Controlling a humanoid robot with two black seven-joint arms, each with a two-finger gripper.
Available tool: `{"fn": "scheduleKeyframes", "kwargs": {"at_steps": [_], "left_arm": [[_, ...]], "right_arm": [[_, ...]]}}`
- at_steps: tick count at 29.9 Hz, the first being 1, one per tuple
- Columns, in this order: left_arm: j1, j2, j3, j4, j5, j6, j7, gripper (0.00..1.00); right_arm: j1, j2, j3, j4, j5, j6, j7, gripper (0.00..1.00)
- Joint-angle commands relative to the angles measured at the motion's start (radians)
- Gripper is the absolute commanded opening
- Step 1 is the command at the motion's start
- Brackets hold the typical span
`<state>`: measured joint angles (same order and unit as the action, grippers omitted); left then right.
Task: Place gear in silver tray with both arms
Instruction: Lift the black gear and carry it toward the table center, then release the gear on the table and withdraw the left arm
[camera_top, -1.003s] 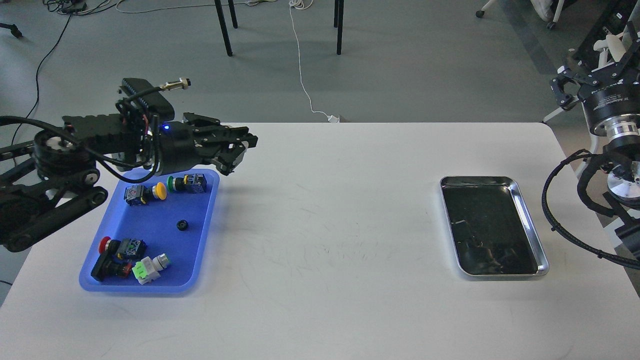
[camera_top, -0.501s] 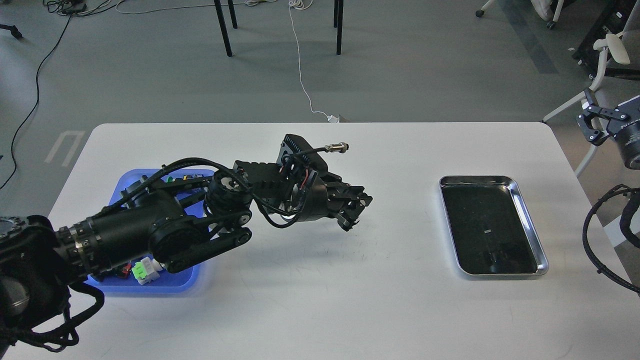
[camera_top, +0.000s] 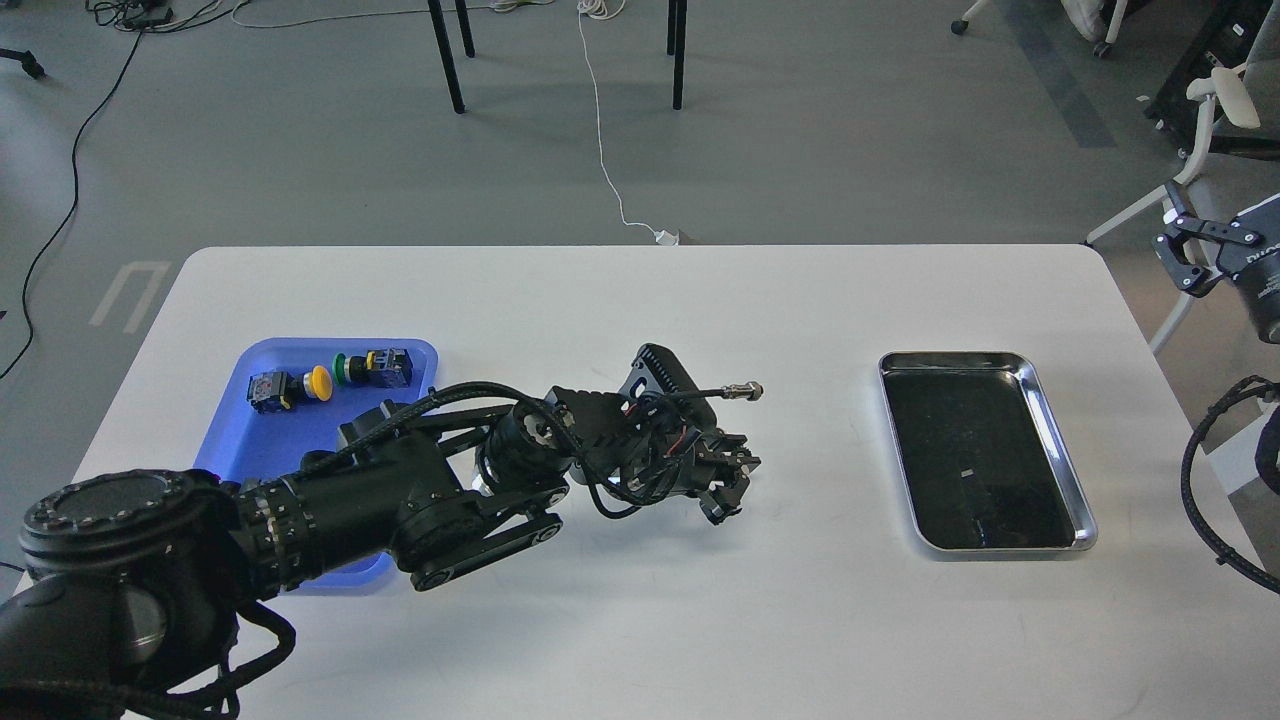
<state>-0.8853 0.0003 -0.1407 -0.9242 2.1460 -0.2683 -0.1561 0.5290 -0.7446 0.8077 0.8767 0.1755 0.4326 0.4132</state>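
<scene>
The silver tray (camera_top: 1062, 450) lies on the right side of the white table, and its dark bottom holds nothing I can make out. My left arm reaches across the table from the lower left. My left gripper (camera_top: 728, 492) points down just above the table's middle, well left of the silver tray. It is dark, so I cannot tell its fingers apart or whether it holds anything. No gear shows in this view. My right gripper (camera_top: 1180, 252) is at the far right edge, off the table, with its jaws apart and empty.
A blue plastic tray (camera_top: 290, 430) sits at the left, half hidden by my left arm. A yellow push button (camera_top: 318, 382) and a green one (camera_top: 345, 367) lie at its far end. Chair legs and cables are on the floor beyond the table.
My left gripper has moved from above the blue tray to the table's middle, and lower. The small black gear seen in the blue tray is now hidden. My right arm has drawn back to the right edge.
</scene>
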Motion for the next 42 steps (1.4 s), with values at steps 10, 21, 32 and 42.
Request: {"fn": "scheduleKeyframes", "kwargs": {"at_steps": [10,21,32,42], "left_arm": [[0.049,0.000,0.012,0.008,0.018,0.009,0.004,0.58],[-0.006,0.047,-0.014,-0.108,-0.227,0.149,-0.002,0.93],[-0.070,0.285,-0.356,-0.139,-0.844,0.138,-0.014,0.97],[-0.043,0.556,-0.505,-0.122,-1.694,0.136,-0.016,0.98]], "right_arm": [[0.009,0.001,0.001,0.001,-0.001,-0.002,-0.001,0.99],[0.040,-0.004,-0.001,-0.002,-0.014,0.002,-0.007,0.99],[0.224,-0.002,-0.053,-0.004,-0.243,0.000,-0.011,0.99],[0.508,0.059,-0.344,-0.002,-0.410,0.000,-0.011,0.99]]}}
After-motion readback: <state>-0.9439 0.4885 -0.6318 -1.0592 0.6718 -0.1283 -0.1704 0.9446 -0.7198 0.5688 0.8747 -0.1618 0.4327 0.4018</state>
